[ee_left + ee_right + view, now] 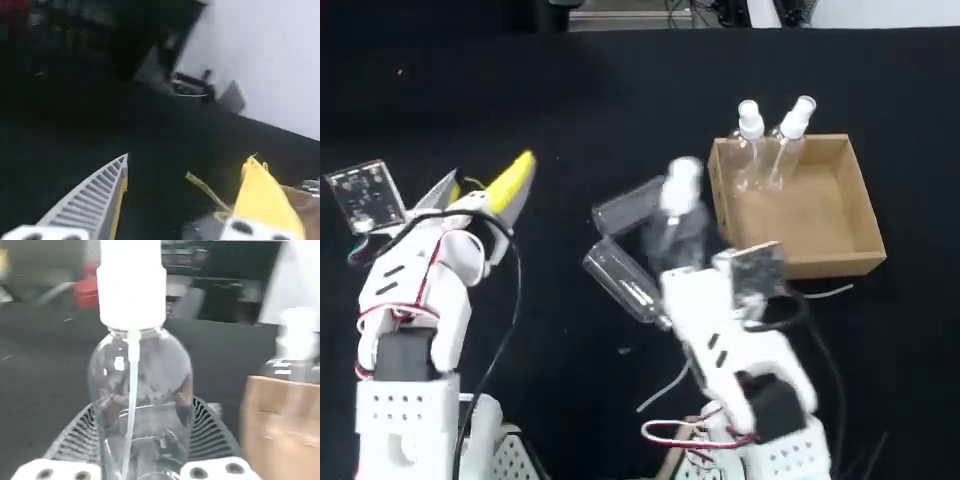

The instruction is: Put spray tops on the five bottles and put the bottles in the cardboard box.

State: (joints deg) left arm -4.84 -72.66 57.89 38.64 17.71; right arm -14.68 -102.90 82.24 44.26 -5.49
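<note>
While snug round bottle [140, 367], R gripper [145, 412]

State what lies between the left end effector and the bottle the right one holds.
High view: black table, then a topless bottle on its side, right beside the held bottle.

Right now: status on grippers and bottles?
Left gripper open, empty. Right gripper shut on capped bottle, beside box. Two capped bottles in box; two uncapped bottles lying on table. Path to box looks clear.
</note>
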